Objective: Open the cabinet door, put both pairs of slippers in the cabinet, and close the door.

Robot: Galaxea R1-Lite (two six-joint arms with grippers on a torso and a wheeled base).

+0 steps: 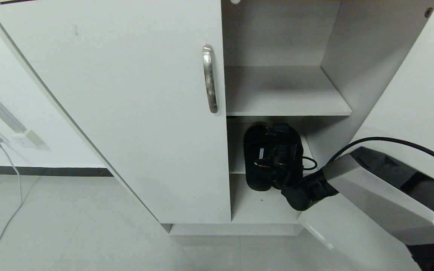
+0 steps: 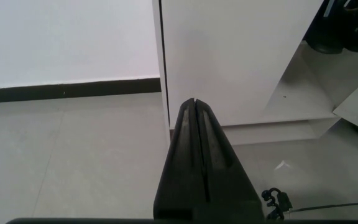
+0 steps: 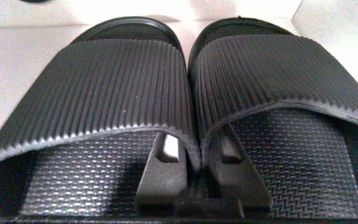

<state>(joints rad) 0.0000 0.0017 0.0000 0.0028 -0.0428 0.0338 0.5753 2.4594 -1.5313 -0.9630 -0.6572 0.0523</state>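
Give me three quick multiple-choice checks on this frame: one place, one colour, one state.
1. Where in the cabinet is the pair of slippers?
A) on the upper board
B) on the middle board
C) hung on the door handle

2. What colour are the slippers?
A) white
B) black
C) blue

3. How do the fingers of the left gripper stand?
A) shut, with nothing between them
B) wide open
C) clamped on a slipper

Answers:
1 B: the pair lies below the shelf, on the middle board.
2 B: both ribbed straps show black in the right wrist view.
3 A: the two fingers meet along a single seam over bare floor.
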